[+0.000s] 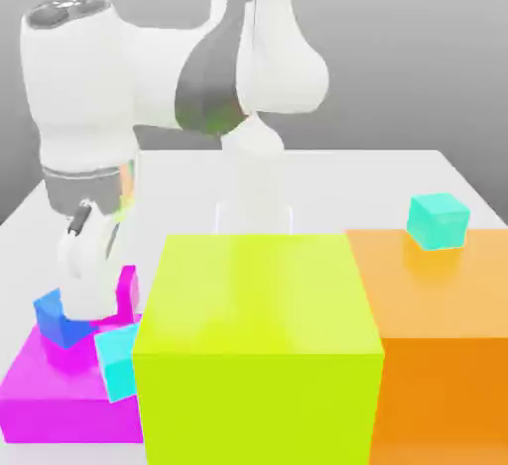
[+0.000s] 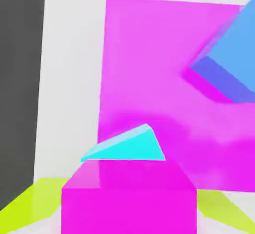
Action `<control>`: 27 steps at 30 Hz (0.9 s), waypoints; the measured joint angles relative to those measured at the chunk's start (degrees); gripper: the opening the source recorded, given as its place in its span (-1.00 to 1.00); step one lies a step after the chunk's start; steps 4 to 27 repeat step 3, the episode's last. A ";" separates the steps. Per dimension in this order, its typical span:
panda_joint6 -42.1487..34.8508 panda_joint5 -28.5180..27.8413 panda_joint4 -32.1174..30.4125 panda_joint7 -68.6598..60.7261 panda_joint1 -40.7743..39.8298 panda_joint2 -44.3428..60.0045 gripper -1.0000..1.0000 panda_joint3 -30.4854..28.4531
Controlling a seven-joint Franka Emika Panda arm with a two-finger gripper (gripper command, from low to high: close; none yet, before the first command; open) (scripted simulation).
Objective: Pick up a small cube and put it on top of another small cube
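Note:
The small blue cube (image 1: 58, 319) sits tilted on a low magenta block (image 1: 40, 384) at the exterior view's left. In the hand view the blue cube (image 2: 229, 63) lies on the magenta top (image 2: 149, 68). My gripper (image 1: 91, 299) hangs low over that block, right beside the blue cube; I cannot tell whether it touches it. A small magenta cube (image 1: 127, 290) is held between my gripper's fingers, and it looms close in the hand view (image 2: 129, 198). A small teal cube (image 1: 117, 359) lies tilted at the magenta block's edge, and shows again (image 2: 127, 145) behind the magenta cube.
A big yellow-green block (image 1: 258, 344) stands in the middle front. A big orange block (image 1: 446, 344) on the exterior view's right carries a second small teal cube (image 1: 437, 220). The white arm rises behind them over the white table (image 1: 397, 175).

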 joint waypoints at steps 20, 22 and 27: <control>0.00 0.00 0.00 0.00 0.03 0.00 1.00 0.00; 0.00 0.00 0.00 0.00 0.03 0.00 1.00 0.00; 0.00 0.00 0.00 0.00 0.03 0.00 1.00 0.00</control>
